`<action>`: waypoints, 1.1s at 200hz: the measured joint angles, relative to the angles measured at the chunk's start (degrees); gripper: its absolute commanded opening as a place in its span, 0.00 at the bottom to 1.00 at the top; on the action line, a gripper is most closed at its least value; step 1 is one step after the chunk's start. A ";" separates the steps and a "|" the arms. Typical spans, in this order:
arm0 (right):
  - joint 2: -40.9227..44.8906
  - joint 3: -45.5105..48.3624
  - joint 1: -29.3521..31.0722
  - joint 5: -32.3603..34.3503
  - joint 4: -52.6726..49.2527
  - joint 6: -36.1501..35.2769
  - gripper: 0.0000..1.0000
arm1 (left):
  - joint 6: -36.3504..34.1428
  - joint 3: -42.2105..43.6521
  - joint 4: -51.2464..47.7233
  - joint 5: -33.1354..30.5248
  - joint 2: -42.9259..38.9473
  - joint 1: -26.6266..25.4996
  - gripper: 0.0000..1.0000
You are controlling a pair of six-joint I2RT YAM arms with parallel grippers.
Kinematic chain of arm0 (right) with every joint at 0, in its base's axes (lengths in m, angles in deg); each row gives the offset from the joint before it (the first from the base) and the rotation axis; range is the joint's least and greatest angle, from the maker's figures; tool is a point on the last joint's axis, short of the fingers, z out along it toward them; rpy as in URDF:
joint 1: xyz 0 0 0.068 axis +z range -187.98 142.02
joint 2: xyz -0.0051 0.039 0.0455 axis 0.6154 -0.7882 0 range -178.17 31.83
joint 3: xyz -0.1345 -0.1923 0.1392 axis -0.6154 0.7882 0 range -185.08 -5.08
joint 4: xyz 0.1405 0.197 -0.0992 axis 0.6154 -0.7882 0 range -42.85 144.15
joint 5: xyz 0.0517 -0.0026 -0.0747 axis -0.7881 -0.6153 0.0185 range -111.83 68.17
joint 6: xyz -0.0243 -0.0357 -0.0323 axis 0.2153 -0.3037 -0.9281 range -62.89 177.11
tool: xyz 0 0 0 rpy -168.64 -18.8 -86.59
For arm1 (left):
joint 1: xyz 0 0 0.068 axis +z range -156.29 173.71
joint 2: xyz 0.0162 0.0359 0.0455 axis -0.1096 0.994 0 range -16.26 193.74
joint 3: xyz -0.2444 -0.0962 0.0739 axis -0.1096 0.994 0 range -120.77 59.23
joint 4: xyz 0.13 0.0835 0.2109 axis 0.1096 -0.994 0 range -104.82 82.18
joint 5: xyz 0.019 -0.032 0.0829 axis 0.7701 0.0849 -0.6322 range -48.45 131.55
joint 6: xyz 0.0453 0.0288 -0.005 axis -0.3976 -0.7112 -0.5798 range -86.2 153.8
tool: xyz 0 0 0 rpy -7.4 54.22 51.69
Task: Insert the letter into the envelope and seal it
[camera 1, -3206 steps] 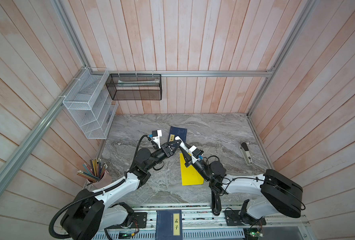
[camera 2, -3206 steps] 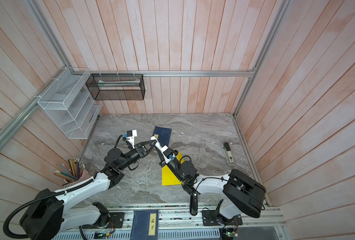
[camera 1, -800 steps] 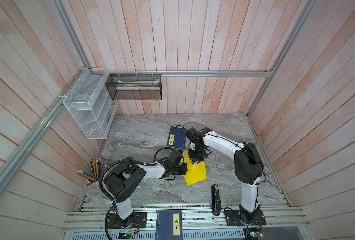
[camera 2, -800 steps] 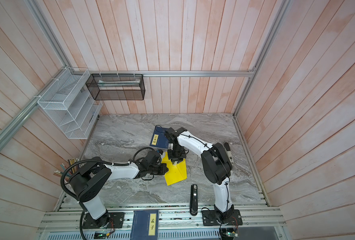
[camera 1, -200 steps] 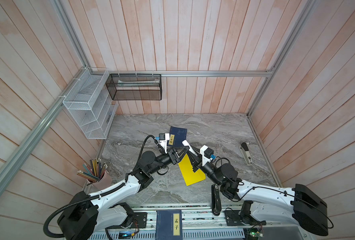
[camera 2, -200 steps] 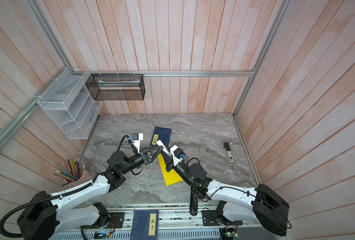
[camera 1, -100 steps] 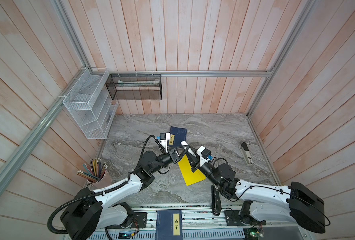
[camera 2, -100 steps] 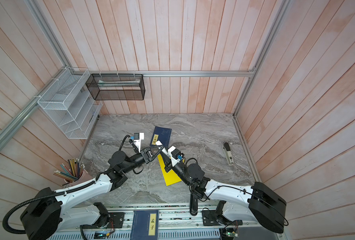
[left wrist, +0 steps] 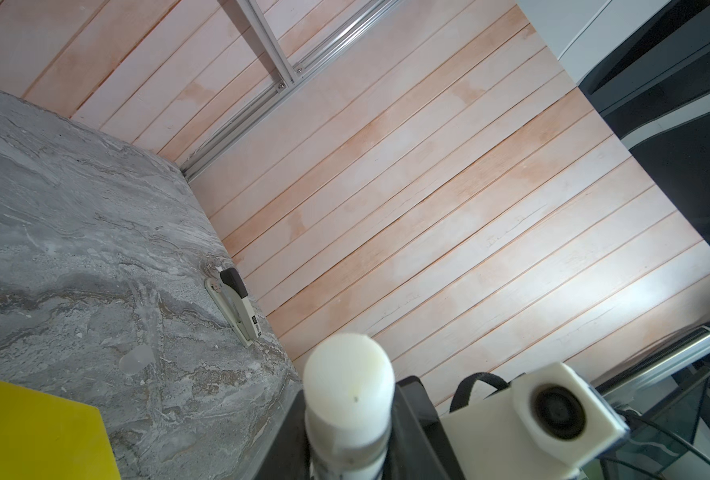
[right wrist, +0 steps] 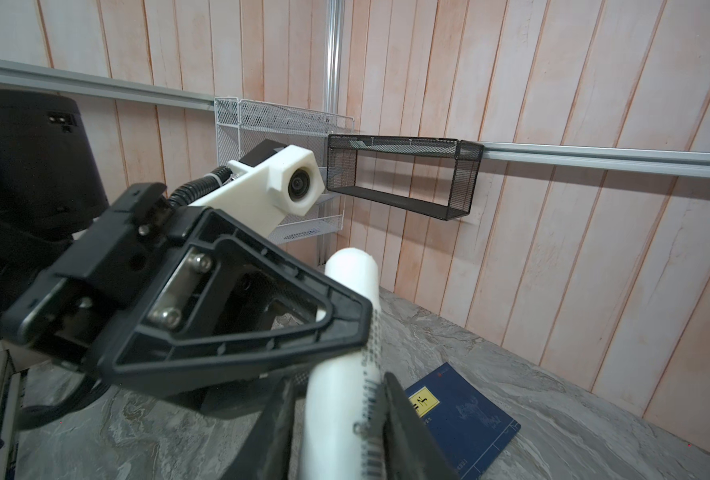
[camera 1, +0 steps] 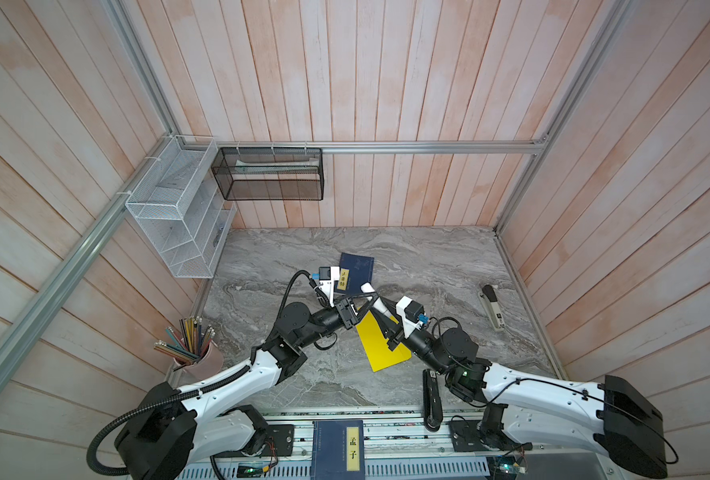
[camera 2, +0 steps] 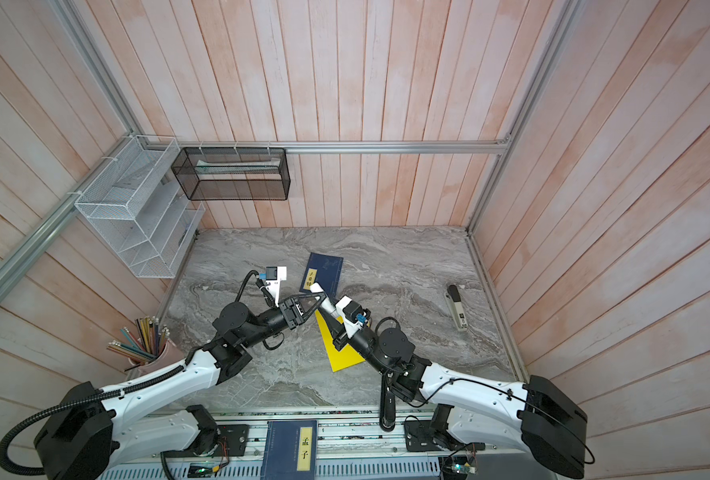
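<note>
Overhead, in both top views, a grey marbled table (camera 1: 303,257) (camera 2: 261,257) is recorded, walled by pale wooden planks.
- The envelope (camera 1: 380,353) (camera 2: 340,353), bright yellow, is laid flat near the table's middle, partly covered by both arms.
- A white tube (camera 1: 367,288) (camera 2: 318,289) is held in the air above the envelope's far end, tilted.
- The left hand (camera 1: 367,300) (camera 2: 322,297) is closed across the tube near its upper end.
- The right hand (camera 1: 382,316) (camera 2: 331,316) is set around the tube's lower part.
- A dark blue book (camera 1: 359,266) (camera 2: 324,268) with a yellow label is placed just beyond the hands.
- A stapler (camera 1: 492,307) (camera 2: 457,309) is found by the right wall, well apart from the envelope.
- A cup of pencils (camera 1: 203,357) (camera 2: 153,353) is kept at the left edge.

Left wrist view:
- The tube's rounded white end (left wrist: 349,374) is seen head-on.
- Black fingers (left wrist: 411,415) of the left hand are ranged on both sides of the tube.
- One corner of the envelope (left wrist: 33,432) is shown on the table, and the stapler (left wrist: 236,303) is seen against the wall.

Right wrist view:
- The tube (right wrist: 353,270) is flanked by the right hand's two fingers (right wrist: 399,415); whether it is pressed by them cannot be told.
- A triangular finger (right wrist: 241,328) of the left hand is laid against the tube's side; the other finger is hidden behind it.
- The blue book (right wrist: 461,419) is seen flat on the table beyond.
</note>
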 measured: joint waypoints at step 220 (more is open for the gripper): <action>2.89 0.35 -0.02 0.81 -8.74 3.91 0.23 | -1.33 0.00 -3.52 -0.66 0.02 0.26 0.03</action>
